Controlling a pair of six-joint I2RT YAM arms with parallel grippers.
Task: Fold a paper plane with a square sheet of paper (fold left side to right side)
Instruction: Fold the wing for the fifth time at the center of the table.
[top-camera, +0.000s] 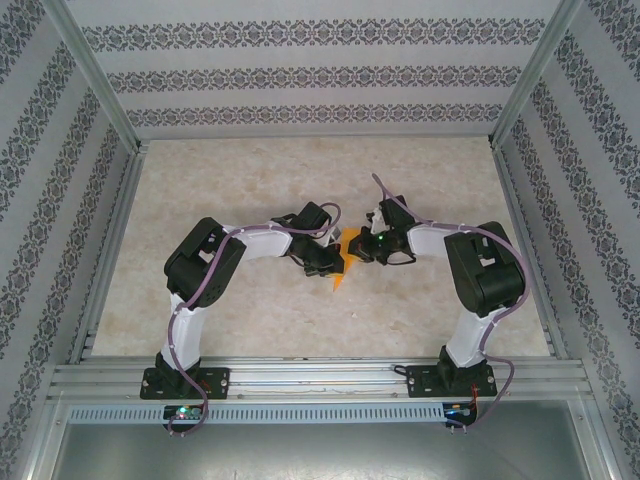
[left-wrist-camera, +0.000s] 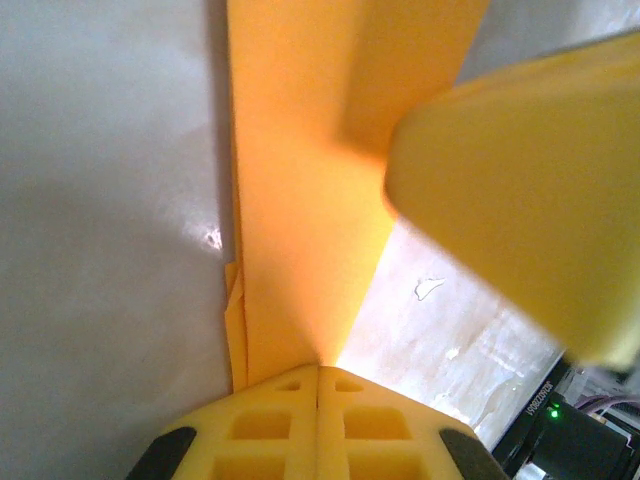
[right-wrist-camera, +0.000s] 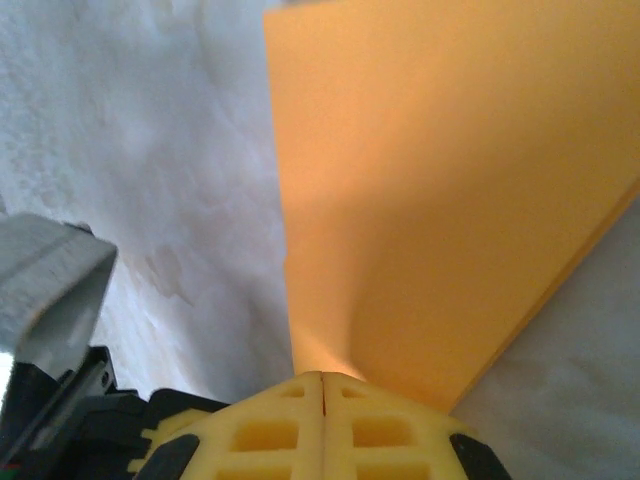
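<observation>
Mid-bench (top-camera: 300, 180), the thin orange paper sheet (top-camera: 344, 271) looks folded narrow already, layers showing; left and right jaws both pinch it fully closed. Finishing creases probably remain.

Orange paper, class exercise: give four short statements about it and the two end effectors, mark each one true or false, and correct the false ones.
1. The left end effector is shut on the orange paper. True.
2. The right end effector hangs open above the paper. False: it is shut on the paper too.
3. The paper lies untouched on the table. False: both end effectors pinch it.
4. The two end effectors meet near the middle of the table. True.
</observation>
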